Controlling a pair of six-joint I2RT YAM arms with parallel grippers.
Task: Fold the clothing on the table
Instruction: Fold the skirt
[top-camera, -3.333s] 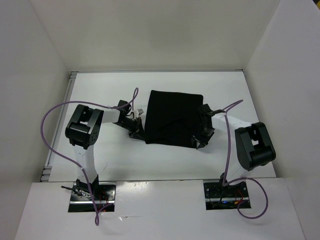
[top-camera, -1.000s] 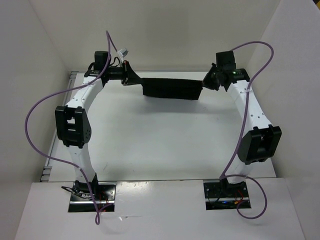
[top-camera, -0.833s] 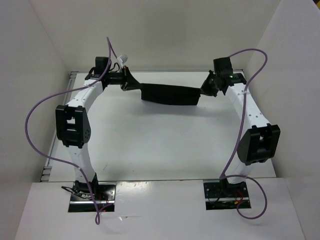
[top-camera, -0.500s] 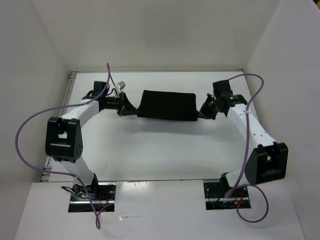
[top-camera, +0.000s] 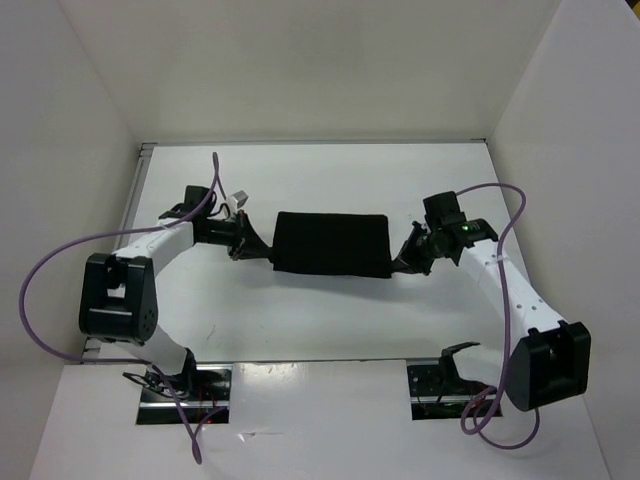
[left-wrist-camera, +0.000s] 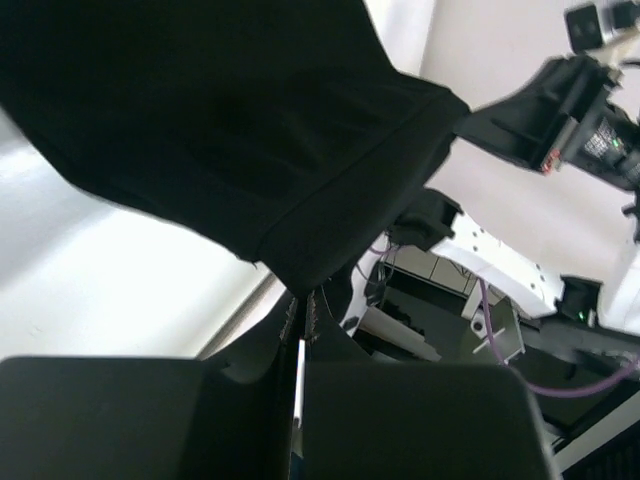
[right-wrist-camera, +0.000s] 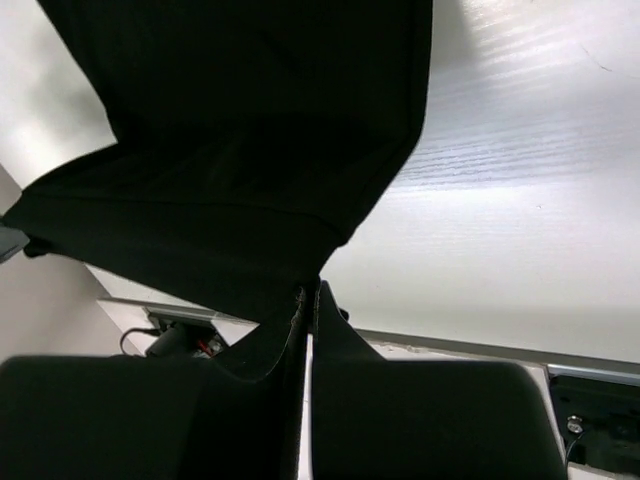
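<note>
Both ends of the limp black fabric clothing (top-camera: 330, 245), spread across mid-frame over the flat white table (top-camera: 320, 325), are clamped: left pincer (top-camera: 262, 250) at its left end, right pincer (top-camera: 399, 265) at its right.

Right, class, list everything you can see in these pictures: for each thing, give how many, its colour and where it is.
clothing: one, black, held between the two grippers, mid-table
table: one, white, beneath the clothing
walls: three, white, around the table
cables: two, purple, looping along the arms
arms: two, white and black, one each side
left gripper: one, black, shut on the clothing's left end
right gripper: one, black, shut on its right end
</note>
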